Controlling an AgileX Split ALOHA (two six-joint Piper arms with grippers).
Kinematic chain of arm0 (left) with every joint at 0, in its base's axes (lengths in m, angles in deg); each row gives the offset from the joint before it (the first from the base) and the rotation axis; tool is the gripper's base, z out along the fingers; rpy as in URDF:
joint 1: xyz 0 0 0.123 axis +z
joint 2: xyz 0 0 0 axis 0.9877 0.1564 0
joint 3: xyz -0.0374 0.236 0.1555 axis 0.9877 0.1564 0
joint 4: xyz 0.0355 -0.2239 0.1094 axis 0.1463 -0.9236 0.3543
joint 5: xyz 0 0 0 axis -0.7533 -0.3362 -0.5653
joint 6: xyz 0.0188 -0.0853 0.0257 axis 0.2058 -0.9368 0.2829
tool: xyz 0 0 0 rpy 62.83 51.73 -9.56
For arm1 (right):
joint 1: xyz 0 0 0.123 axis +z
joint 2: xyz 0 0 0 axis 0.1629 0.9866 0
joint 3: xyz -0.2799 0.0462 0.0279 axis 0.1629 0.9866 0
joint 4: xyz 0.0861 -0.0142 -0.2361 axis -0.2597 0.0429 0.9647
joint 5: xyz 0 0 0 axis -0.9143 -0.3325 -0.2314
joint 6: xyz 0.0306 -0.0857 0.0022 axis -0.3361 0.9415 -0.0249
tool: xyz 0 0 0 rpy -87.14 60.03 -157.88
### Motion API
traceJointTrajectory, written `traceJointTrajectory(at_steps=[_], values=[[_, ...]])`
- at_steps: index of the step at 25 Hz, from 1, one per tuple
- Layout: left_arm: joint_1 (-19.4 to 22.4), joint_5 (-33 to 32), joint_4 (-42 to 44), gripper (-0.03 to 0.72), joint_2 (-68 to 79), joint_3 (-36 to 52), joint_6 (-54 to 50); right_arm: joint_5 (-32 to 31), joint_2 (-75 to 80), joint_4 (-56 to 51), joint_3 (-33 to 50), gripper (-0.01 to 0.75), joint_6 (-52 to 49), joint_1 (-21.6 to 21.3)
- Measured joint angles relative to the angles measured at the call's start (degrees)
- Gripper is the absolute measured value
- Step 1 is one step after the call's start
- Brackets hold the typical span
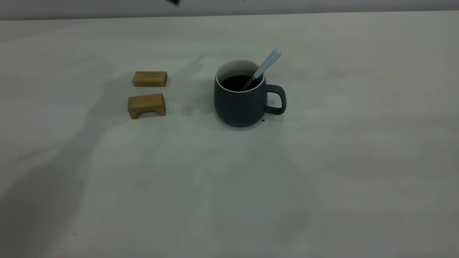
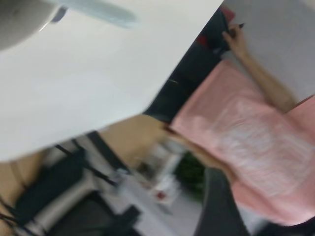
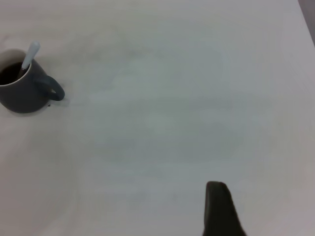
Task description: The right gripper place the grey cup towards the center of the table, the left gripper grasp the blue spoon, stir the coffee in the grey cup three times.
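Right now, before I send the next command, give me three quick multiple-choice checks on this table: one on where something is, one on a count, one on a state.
1. Where is the spoon?
A. flat on the table
B. standing in the cup, leaning on the rim
C. on a wooden block

2. How many wooden blocks are there?
A. one
B. two
C. four

3. What is holding the spoon?
A. the left end effector
B. the right end effector
C. nothing

Answers:
B: its bowl sits in the coffee of the cup.
B: one plain block, one arched block.
C: no end effector touches it in the exterior view.

No legible text anywhere.
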Motion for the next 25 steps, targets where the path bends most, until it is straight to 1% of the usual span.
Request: traceJointTrajectory(at_steps=[5, 7, 9, 11, 13, 15, 17, 19, 21, 22, 25], values=[[0.0, -0.57, 4.26, 0.544, -9.18, 0.0, 9.78, 0.0, 0.0, 0.0, 0.0, 0.501, 0.0, 0.0], [0.11, 0.66, 7.82, 0.545, -13.55, 0.0, 16.52, 0.0, 0.0, 0.0, 0.0, 0.501, 0.0, 0.0], [0.59, 0.97, 14.07, 0.545, -19.02, 0.08, 25.44, 0.0, 0.0, 0.0, 0.0, 0.501, 0.0, 0.0], [0.98, -0.08, 23.27, 0.545, -25.28, 0.71, 32.7, 0.0, 0.0, 0.0, 0.0, 0.501, 0.0, 0.0], [1.08, -2.12, 32.0, 0.545, -31.47, 2.09, 34.66, 0.0, 0.0, 0.0, 0.0, 0.501, 0.0, 0.0], [1.08, -2.93, 41.05, 0.545, -38.04, 4.73, 32.32, 0.0, 0.0, 0.0, 0.0, 0.501, 0.0, 0.0], [1.08, -3.09, 49.3, 0.545, -45.42, 7.79, 27.07, 0.0, 0.0, 0.0, 0.0, 0.501, 0.0, 0.0], [1.15, -3.11, 58.3, 0.545, -52.69, 11.58, 19.6, 0.0, 0.0, 0.0, 0.0, 0.501, 0.0, 0.0], [1.15, -3.11, 65.46, 0.545, -59.26, 15.84, 12.97, 0.0, 0.0, 0.0, 0.0, 0.501, 0.0, 0.0], [1.15, -3.11, 68.82, 0.545, -62.82, 18.6, 9.93, 0.0, 0.0, 0.0, 0.0, 0.501, 0.0, 0.0], [1.15, -3.11, 73.33, 0.545, -72.45, 28.3, 5.6, 0.0, 0.0, 0.0, 0.0, 0.501, 0.0, 0.0]])
